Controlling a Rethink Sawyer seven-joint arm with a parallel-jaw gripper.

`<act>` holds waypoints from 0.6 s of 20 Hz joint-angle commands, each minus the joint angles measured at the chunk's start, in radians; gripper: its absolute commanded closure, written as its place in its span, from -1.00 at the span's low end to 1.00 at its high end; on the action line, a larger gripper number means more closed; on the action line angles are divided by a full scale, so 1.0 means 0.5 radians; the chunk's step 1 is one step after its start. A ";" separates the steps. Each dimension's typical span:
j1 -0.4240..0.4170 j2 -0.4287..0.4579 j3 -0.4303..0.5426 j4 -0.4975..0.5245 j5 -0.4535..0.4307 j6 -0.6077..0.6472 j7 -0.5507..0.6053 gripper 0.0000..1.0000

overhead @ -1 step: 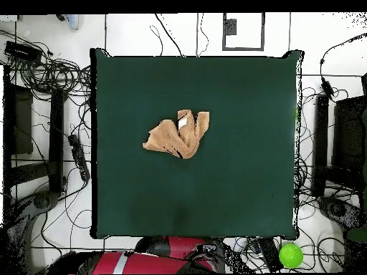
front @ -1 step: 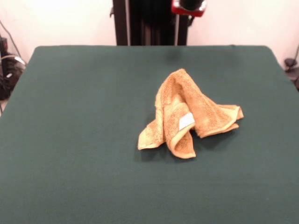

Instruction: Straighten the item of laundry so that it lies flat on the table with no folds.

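Observation:
The item of laundry point(front @ -1 step: 187, 114) is an orange-tan terry towel, crumpled into a heap a little right of the middle of the dark green table point(front @ -1 step: 84, 116). Its folds overlap, one corner peaks upward, and a small white tag point(front @ -1 step: 186, 122) faces the front. From overhead the towel point(overhead @ -1 step: 178, 134) sits slightly left of and above the centre of the table point(overhead @ -1 step: 244, 157). My gripper point(front @ -1 step: 188, 6) shows only as a red and black end at the top edge, drawn back well away from the towel. The red arm point(overhead @ -1 step: 143, 262) lies beyond the table's bottom edge in the overhead view.
Cables and dark equipment point(overhead @ -1 step: 43, 136) lie on the floor along both sides of the table. A green ball point(overhead @ -1 step: 290, 255) sits off the table near the robot's base. The black pedestal column point(front @ -1 step: 149, 22) stands behind the far edge.

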 commanded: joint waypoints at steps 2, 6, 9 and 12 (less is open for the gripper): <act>0.033 0.124 -0.030 -0.375 0.277 -0.083 0.508 -1.00; -0.008 0.183 0.001 -0.439 0.338 -0.093 0.494 -1.00; -0.022 0.201 0.011 -0.510 0.373 -0.013 0.448 -1.00; -0.007 0.233 0.013 -0.607 0.407 0.068 0.411 -1.00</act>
